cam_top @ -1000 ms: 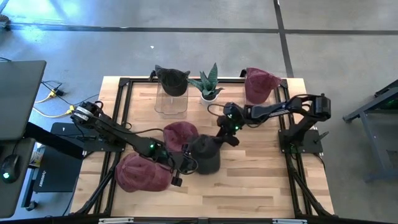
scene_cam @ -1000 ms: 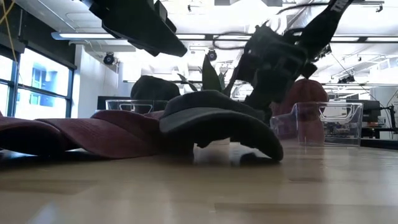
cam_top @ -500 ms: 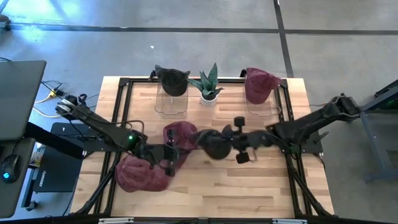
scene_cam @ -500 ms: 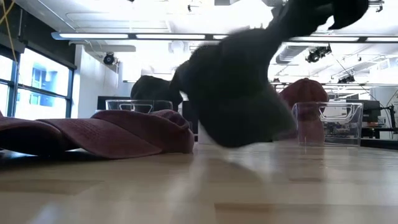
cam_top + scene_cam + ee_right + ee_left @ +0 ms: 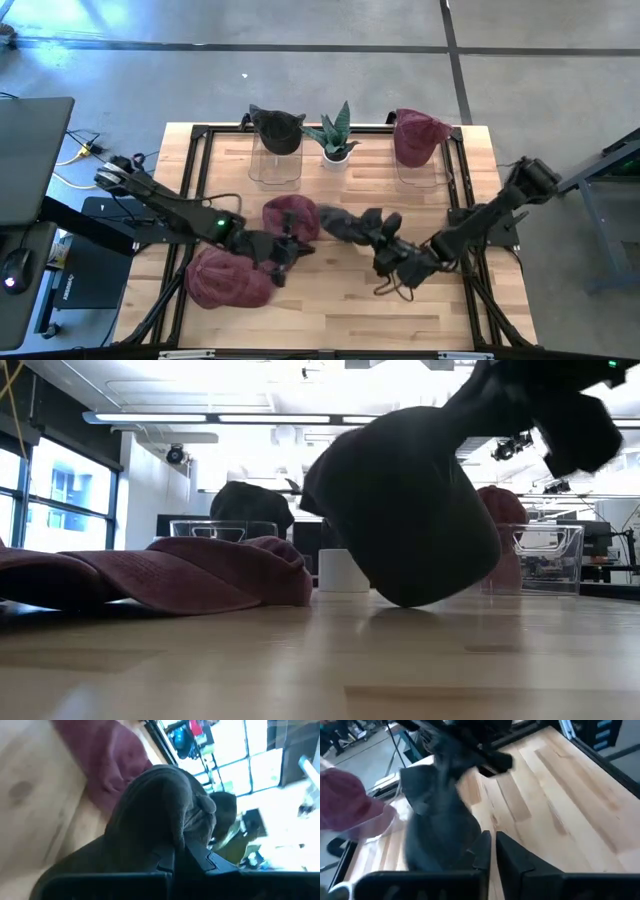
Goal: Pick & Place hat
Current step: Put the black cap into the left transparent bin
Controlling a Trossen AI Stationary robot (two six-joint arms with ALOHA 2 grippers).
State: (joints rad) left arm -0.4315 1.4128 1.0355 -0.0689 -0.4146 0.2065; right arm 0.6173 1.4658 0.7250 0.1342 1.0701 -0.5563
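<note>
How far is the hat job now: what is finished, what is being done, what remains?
Done: a black hat and a maroon hat sit on clear stands. In hand: the right pincer is shut on the dark hat, lifted off the table. Left: two maroon hats on the wood; the left pincer is shut beside them.

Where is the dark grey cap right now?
In the high view the dark grey cap is at table centre, held by the right gripper, just right of a maroon cap.

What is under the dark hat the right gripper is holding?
The dark hat hangs from the right gripper with only bare wooden table beneath it. Its inside is hidden.
</note>
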